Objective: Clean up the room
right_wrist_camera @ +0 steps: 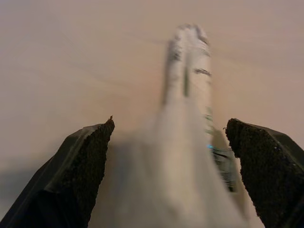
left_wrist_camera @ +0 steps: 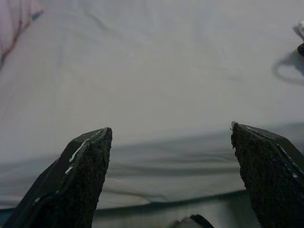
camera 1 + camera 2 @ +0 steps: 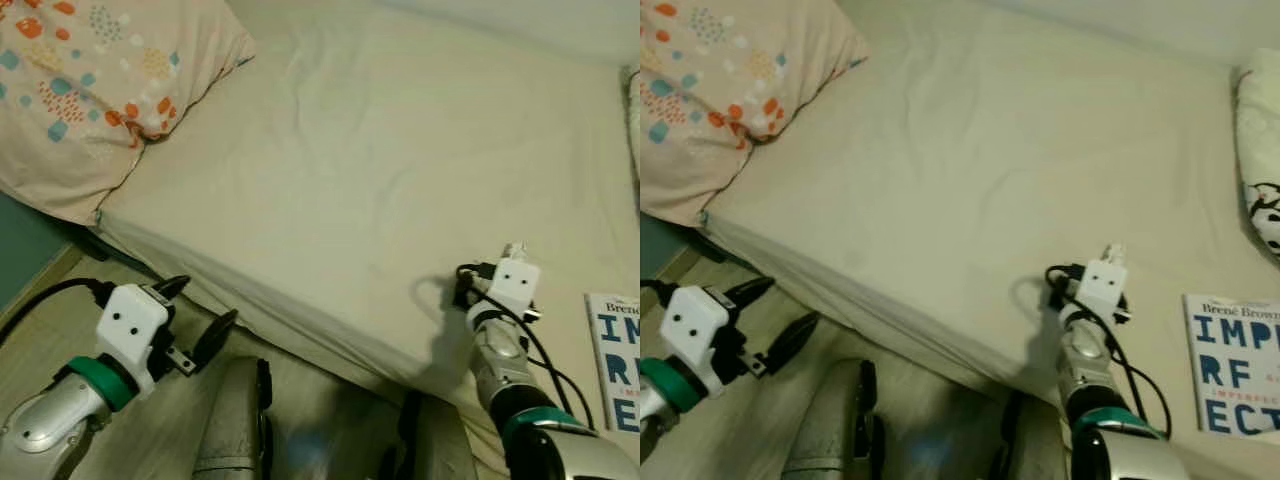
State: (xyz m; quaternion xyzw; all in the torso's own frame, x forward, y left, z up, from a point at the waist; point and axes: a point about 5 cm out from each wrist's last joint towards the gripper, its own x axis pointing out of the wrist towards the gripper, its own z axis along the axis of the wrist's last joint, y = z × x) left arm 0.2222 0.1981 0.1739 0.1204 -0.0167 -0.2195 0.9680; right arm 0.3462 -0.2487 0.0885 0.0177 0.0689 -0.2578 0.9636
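At the far left a patterned pillow (image 3: pixel 90 90) lay at the head of the bed (image 3: pixel 380 170). My left gripper (image 3: pixel 195 315) hung just off the mattress edge over the floor, fingers spread and empty. Further right, my right gripper (image 1: pixel 171 171) was out over the sheet, jaws spread with a blurred, pale tube-like thing (image 1: pixel 190 71) lying between them; I couldn't tell whether the fingers (image 1: pixel 80 161) touched it, so I counted it as not yet gripped. It looked light and thin, perhaps a crinkly wrapper or soft tube, likely to squash or slip, so I judged a gentle pinch across its middle safest. At the far right a book (image 3: pixel 615 360) rested flat on the bed, stiff and easy to take by an edge
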